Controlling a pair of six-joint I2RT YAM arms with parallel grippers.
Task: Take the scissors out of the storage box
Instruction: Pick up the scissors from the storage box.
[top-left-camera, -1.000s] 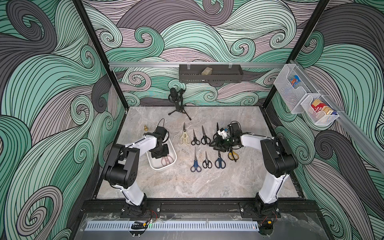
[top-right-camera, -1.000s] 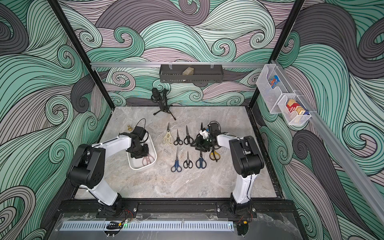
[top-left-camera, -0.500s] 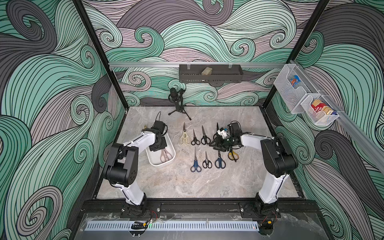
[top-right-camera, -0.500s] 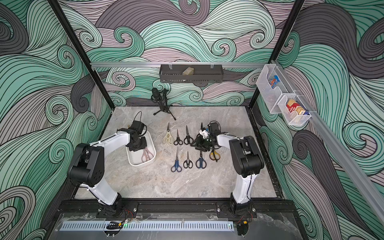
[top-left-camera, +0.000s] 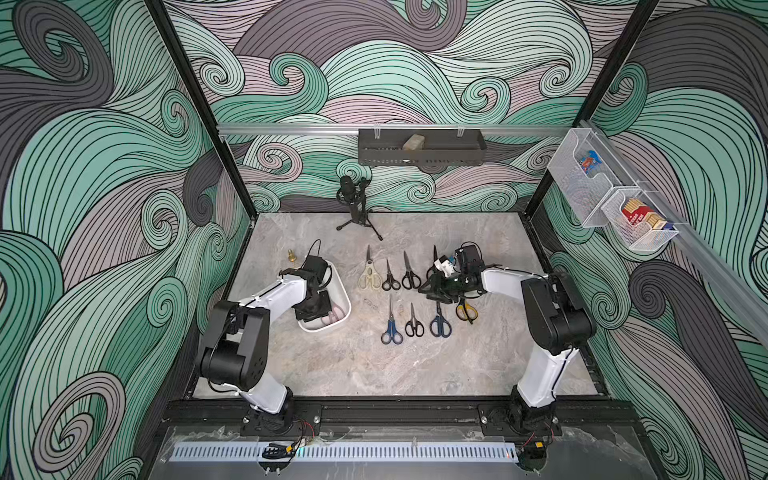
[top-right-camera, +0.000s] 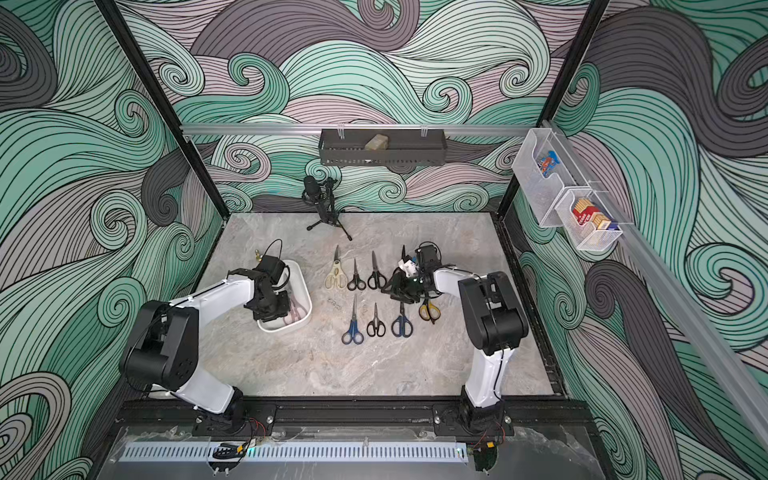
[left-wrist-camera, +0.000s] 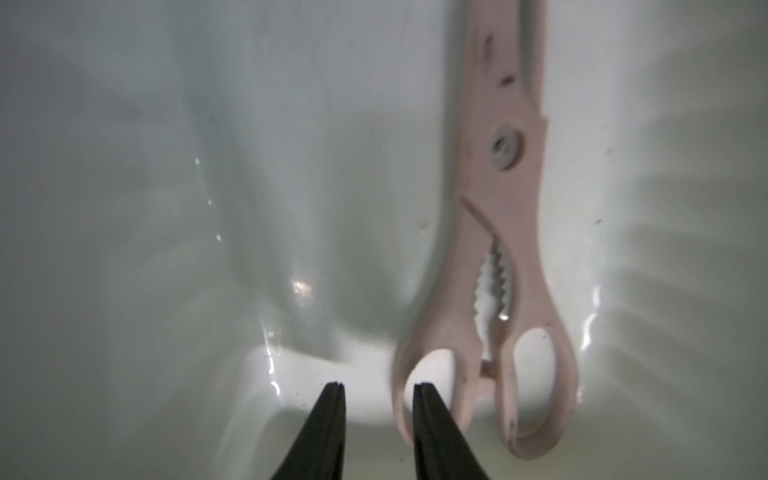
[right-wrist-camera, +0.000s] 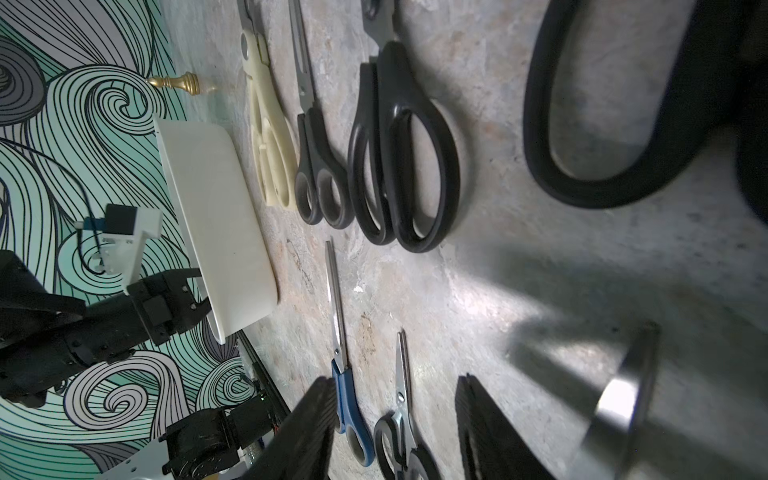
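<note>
inside the storage box (top-left-camera: 347, 305), on the left arm's side of the counter (top-left-camera: 374, 365), only the pink scissors (left-wrist-camera: 503, 199) remain. they lie flat on the white floor, close along one wall.

the other eight pairs are out, laid in two rows on the counter in both top views. the far row holds the cream pair (top-left-camera: 369, 277), a slim black pair (top-left-camera: 390, 280), a broader black pair (top-left-camera: 410, 278) and a big black pair (right-wrist-camera: 598, 195) partly under the right arm. the near row holds a long blue pair (top-left-camera: 391, 329), a short black pair (top-left-camera: 414, 327), a broad blue pair (top-left-camera: 439, 325) and the yellow-black pair (top-left-camera: 466, 311). so the task looks nearly finished, with one pair to go.

the left tool (left-wrist-camera: 378, 386) is down in the box and released: its jaws stand a little apart with nothing pinched. one fingertip (left-wrist-camera: 424, 403) sits over the edge of a handle loop of the pink scissors, the other just outside it. my reading is that it is lined up to close on that loop's rim, with the grip not yet made.

the right tool (right-wrist-camera: 395, 380) hangs low over the laid-out rows, jaws apart and empty, touching none of them as far as i can tell.

what is left: pinch the pink handle, lift it clear of the box wall, and set it on the counter with the rest.
</note>
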